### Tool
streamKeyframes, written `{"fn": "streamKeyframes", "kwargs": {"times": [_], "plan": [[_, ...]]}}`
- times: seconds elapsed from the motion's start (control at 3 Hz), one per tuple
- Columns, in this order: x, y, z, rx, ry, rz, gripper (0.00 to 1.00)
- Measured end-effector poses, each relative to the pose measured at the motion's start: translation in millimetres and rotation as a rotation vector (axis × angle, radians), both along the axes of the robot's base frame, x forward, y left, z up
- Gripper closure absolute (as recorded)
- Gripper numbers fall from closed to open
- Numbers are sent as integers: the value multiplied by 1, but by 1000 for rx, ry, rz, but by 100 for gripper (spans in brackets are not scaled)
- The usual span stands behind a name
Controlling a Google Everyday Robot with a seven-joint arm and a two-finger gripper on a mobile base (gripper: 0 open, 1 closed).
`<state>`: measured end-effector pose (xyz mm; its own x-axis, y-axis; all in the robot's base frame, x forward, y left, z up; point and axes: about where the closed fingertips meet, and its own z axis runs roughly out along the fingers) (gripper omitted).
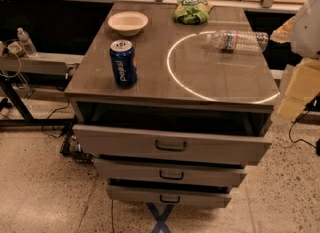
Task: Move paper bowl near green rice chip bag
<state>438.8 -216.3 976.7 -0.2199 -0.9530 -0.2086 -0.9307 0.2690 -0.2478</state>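
The paper bowl (128,23) is cream-white and stands upright at the far left of the cabinet top (165,77). The green rice chip bag (192,11) lies at the far edge, to the right of the bowl, with a gap about one bowl wide between them. My arm shows at the right edge of the view as a white link (306,22). Below it are the cream-coloured parts of my gripper (298,93), off the right side of the cabinet and far from the bowl. It holds nothing that I can see.
A blue Pepsi can (123,63) stands upright near the front left. A clear water bottle (237,40) lies on its side at the right. A bright ring of light marks the top. Three drawers (170,147) stand partly open below. A shelf with another bottle (26,42) stands at left.
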Motion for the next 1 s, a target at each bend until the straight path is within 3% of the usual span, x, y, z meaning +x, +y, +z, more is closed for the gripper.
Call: {"fn": "streamKeyframes", "kwargs": {"times": [0.33,0.67,1.0], "plan": [[0,0,0,1,-2,1,0],[53,29,-3,64,-50,27,0],[131,81,4,136,-148,49,0]]}}
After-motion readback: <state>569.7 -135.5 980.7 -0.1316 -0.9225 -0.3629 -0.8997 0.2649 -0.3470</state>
